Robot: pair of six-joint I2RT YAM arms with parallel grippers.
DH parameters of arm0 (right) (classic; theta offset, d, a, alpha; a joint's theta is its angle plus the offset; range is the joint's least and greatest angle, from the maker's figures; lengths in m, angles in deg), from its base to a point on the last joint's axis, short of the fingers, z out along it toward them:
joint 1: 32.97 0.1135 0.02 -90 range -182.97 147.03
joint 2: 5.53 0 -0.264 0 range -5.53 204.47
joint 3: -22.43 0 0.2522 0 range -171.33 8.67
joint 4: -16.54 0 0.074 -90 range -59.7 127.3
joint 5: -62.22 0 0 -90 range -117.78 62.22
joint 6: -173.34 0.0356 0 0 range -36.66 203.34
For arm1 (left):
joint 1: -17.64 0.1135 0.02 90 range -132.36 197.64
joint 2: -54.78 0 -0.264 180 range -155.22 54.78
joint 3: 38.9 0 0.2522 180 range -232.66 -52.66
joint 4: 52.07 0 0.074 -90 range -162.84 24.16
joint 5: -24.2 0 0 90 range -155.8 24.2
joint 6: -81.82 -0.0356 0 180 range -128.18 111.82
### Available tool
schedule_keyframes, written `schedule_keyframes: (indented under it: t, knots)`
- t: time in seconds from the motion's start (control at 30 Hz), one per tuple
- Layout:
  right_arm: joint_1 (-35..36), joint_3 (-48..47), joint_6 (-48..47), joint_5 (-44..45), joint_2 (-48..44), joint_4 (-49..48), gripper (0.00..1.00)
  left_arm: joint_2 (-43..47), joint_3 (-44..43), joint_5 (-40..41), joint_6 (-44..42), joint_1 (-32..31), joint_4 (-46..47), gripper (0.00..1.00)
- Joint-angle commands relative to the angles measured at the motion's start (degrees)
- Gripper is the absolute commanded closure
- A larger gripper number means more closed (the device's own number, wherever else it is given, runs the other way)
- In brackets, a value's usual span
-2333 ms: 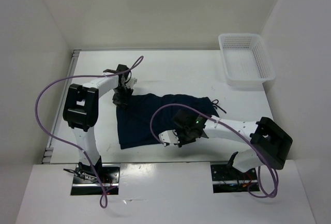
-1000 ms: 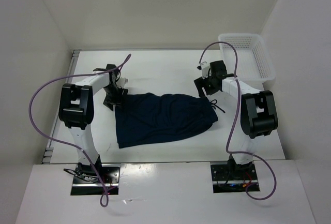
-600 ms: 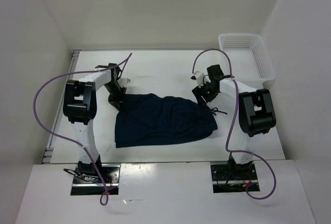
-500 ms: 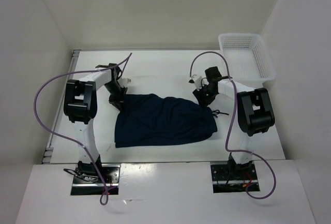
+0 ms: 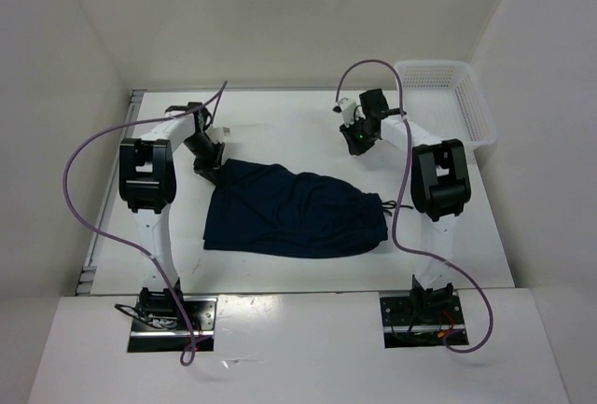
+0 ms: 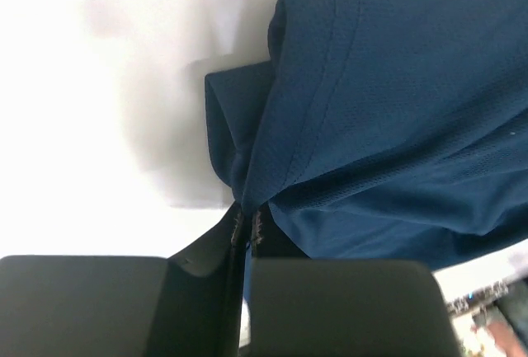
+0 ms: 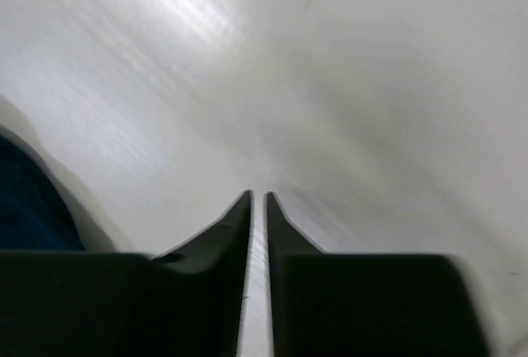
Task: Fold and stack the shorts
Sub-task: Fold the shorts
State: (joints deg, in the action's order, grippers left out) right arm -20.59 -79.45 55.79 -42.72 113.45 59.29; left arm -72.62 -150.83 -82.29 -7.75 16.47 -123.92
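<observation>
The dark navy shorts [image 5: 294,213] lie spread across the middle of the table, with the drawstring [image 5: 393,204] at their right end. My left gripper [image 5: 207,163] is shut on the shorts' far left corner. In the left wrist view the fabric [image 6: 371,110] is pinched between the fingertips of that gripper [image 6: 245,217] and bunches up from there. My right gripper [image 5: 354,139] is over bare table behind the shorts' right part, apart from them. In the right wrist view it [image 7: 257,200] is shut with only a hairline gap and holds nothing. A sliver of the shorts [image 7: 21,200] shows at the left edge.
A white mesh basket [image 5: 446,101] stands at the back right corner of the table [image 5: 289,129]. White walls enclose the table on the left, back and right. Purple cables loop above both arms.
My right arm swung from the front of the shorts to their back right end, then moved away farther back, empty. The shorts flattened and shifted slightly; the left gripper closed on them.
</observation>
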Motion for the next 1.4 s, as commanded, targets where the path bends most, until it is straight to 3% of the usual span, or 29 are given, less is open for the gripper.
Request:
schedule_keyframes:
  t: [0.0,0.07,0.2,0.37,0.57,0.67,0.83,0.9,1.0,1.03,1.17,1.37]
  knots:
    - [0.36,-6.72,3.20,1.40,-0.15,-0.09,0.74,-2.33,-2.55,3.04,-0.43,0.99,2.46,1.00]
    - [0.36,-4.28,2.51,-2.70,-3.46,3.42,0.34,-1.55,-0.55,2.52,-0.43,0.99,2.45,1.00]
    - [0.36,4.60,-0.05,-10.81,-13.05,9.57,0.16,0.13,4.12,2.52,-0.43,0.99,4.02,1.00]
    - [0.36,18.66,-2.06,-7.05,-24.12,12.23,0.14,1.97,6.24,2.52,-0.43,0.99,5.87,1.00]
    - [0.36,26.32,-8.22,-1.59,-28.88,16.27,0.13,3.56,8.60,2.52,-0.43,0.99,7.54,1.00]
    - [1.94,30.36,-8.22,3.93,-28.28,12.24,0.13,3.56,8.61,1.99,-0.43,0.99,7.55,1.00]
    - [2.47,31.25,-4.36,13.34,-23.37,2.92,0.25,4.61,10.45,2.51,-0.43,0.99,8.08,1.00]
    - [2.47,28.89,-3.83,13.36,-20.21,2.12,0.31,4.61,10.46,2.52,-0.43,0.99,8.08,1.00]
    - [2.47,25.81,-2.16,12.48,-17.30,0.72,0.54,4.61,10.46,1.38,-0.43,0.99,8.08,1.00]
    - [2.47,25.11,-0.94,12.48,-15.64,-0.33,0.70,4.61,9.85,1.37,-0.43,0.99,8.08,1.00]
    - [2.47,17.83,2.76,14.58,-11.76,-2.71,0.98,3.91,8.44,0.76,-0.43,2.14,8.68,1.00]
    - [2.47,2.00,8.65,20.91,-3.24,-8.59,1.00,-2.32,-4.20,5.06,-0.43,3.28,9.31,1.00]
